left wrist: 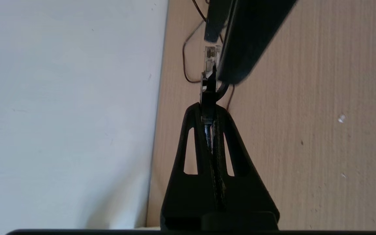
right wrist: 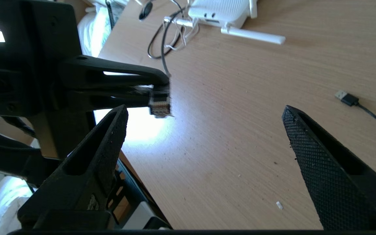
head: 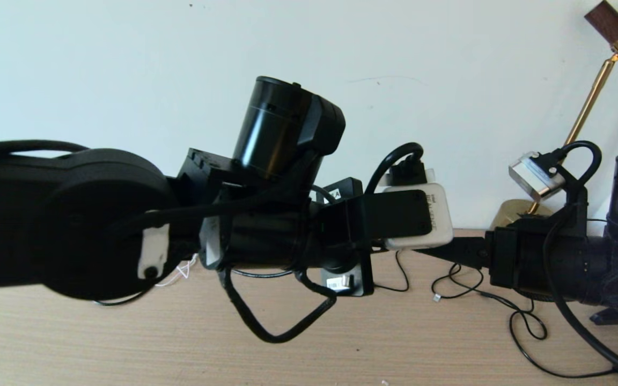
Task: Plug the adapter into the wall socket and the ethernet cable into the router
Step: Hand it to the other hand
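Apparently half remains — the left gripper (left wrist: 209, 98) has its jaws clamped on the ethernet cable (right wrist: 159, 103), held above the tabletop (right wrist: 240, 130), well apart from the router (right wrist: 222, 13) (unplugged); the right gripper (right wrist: 204, 130) gapes wide beside it.

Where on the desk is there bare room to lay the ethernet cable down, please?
Bare wood lies between the router and the USB plug, under the open right pincer. It is crowded by the router's cords and around the left pincer.
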Controlling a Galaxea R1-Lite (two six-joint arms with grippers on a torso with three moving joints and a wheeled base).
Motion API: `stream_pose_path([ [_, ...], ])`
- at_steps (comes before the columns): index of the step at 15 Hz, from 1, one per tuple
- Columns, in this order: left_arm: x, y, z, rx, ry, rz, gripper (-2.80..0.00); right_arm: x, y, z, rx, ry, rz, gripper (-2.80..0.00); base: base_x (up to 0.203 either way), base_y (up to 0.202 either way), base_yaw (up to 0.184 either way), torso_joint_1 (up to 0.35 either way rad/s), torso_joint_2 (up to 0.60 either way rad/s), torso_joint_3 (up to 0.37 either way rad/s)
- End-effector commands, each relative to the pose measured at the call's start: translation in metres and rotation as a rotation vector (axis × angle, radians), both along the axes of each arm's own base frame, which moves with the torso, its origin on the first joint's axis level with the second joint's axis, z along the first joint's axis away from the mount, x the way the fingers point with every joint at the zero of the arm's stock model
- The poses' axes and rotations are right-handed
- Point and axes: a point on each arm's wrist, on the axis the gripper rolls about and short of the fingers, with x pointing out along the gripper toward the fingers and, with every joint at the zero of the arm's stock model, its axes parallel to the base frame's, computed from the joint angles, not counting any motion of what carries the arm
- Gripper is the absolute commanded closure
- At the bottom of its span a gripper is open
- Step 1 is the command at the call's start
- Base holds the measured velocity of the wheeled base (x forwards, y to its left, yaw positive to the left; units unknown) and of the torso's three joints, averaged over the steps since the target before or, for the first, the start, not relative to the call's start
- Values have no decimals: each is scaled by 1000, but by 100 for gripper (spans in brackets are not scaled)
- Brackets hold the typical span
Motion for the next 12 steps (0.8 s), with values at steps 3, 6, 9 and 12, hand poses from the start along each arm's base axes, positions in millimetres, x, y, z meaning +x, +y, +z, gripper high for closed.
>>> stream_pose_path([
  [3,2,-5,-3,2,-5,-8,0,-1,0,-1,7,7,2,-280,0,0,0,0,0,0],
  [6,-1,-6,-4,4,-3,-15,0,-2,-1,1,15,5,0,-280,0,0,0,0,0,0],
  [9,-3,-8,-3,3,-4,-23,0,-2,-1,2,24,4,0,-280,0,0,0,0,0,0],
  [12,-4,-9,-4,5,-2,-28,0,-3,1,3,41,2,0,-280,0,0,0,0,0,0],
])
